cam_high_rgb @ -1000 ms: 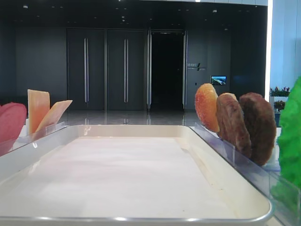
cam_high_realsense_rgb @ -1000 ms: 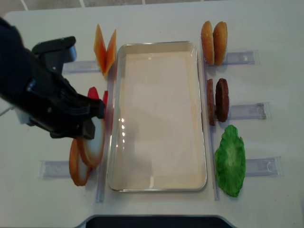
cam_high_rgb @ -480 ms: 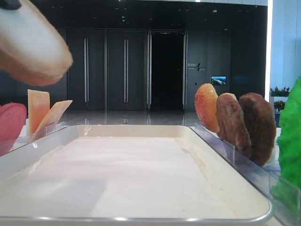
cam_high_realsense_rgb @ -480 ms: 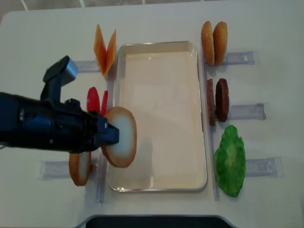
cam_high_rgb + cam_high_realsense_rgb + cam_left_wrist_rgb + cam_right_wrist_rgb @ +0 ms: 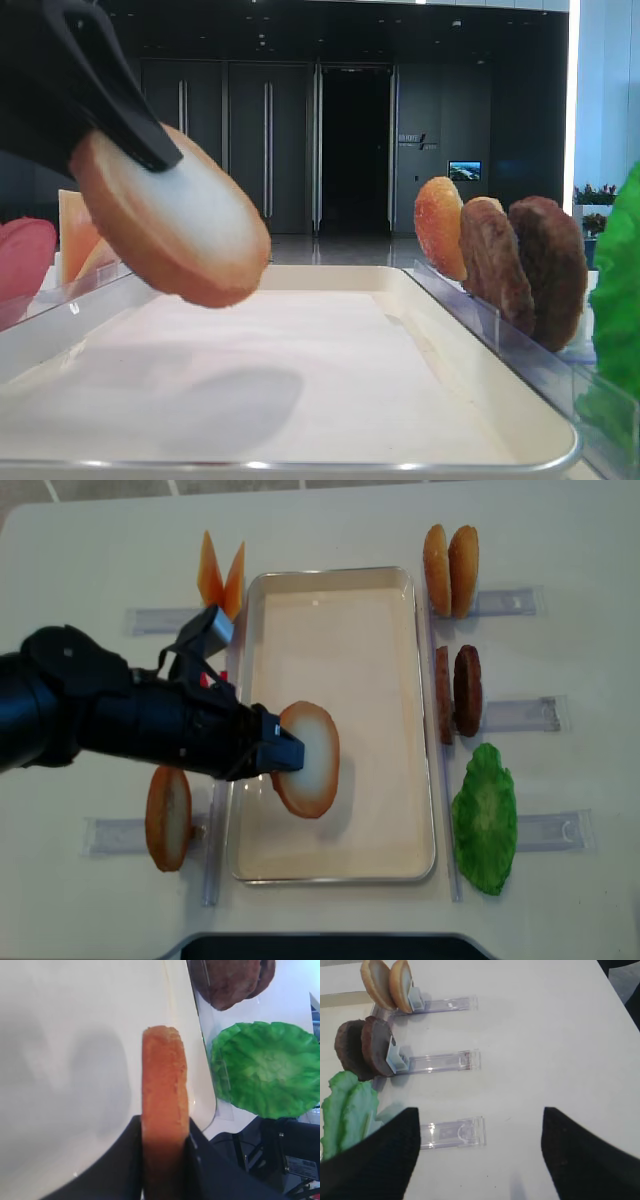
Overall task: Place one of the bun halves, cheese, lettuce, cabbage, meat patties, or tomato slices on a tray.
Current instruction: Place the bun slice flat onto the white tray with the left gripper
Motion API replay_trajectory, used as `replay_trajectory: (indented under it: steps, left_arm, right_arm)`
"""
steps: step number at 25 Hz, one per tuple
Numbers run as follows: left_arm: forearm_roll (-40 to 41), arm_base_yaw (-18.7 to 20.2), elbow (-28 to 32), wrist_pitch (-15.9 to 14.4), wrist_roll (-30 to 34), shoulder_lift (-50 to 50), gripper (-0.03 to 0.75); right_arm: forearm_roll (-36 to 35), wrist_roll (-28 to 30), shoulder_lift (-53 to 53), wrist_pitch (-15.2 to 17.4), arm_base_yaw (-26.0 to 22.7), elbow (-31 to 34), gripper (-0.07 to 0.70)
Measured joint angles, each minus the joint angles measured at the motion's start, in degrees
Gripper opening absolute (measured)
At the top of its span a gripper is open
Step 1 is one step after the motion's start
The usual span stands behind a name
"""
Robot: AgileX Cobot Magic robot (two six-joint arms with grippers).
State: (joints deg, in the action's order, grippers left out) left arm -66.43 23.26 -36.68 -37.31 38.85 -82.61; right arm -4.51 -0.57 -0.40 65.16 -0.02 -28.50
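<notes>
left gripper (image 5: 283, 755): clamped on bun half (image 5: 308, 758) | bun half: tilted, above tray (image 5: 425, 780) | right gripper (image 5: 479, 1155): fingers spread apart, holding nothing

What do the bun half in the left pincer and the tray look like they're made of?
The bun half looks like a rigid replica, maybe foam or plastic: an even golden-brown crust, a smooth pale face, and no squashing where the left pincer clamps it. The tray looks like metal or enamelled ware with a glossy rim that catches highlights; its floor carries a matte white lining, probably paper.
</notes>
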Motion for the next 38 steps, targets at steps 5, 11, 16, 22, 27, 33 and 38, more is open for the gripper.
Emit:
replay_trajectory:
  steps: [5, 11, 16, 22, 27, 33, 38]
  left_arm:
    - [-9.76, 1.26, -0.06, 1.24, 11.2, -6.55, 0.144]
    - [-16.41, 3.26, -1.13, 1.43, 17.8, -11.85, 0.144]
    - [-16.51, 3.31, -1.18, 3.33, 18.06, -13.15, 0.143]
    - [-16.51, 3.3, -1.24, 5.33, 18.17, -13.15, 0.143]
    - [-16.8, 3.3, -1.24, 5.27, 18.96, -13.15, 0.143]
    - [-16.9, 3.3, -1.36, 5.27, 19.81, -13.84, 0.143]
    - [-17.25, 3.3, -1.42, 5.15, 20.56, -14.65, 0.143]
  right_arm:
    - [0.0, 0.0, 0.0, 0.0, 0.0, 0.0, 0.514]
    - [0.0, 0.0, 0.0, 0.0, 0.0, 0.0, 0.514]
    - [0.0, 0.0, 0.0, 0.0, 0.0, 0.0, 0.514]
    - [0.0, 0.0, 0.0, 0.0, 0.0, 0.0, 0.514]
    - [0.0, 0.0, 0.0, 0.0, 0.0, 0.0, 0.514]
    - [0.0, 0.0, 0.0, 0.0, 0.0, 0.0, 0.514]
    - [0.0, 0.0, 0.0, 0.0, 0.0, 0.0, 0.514]
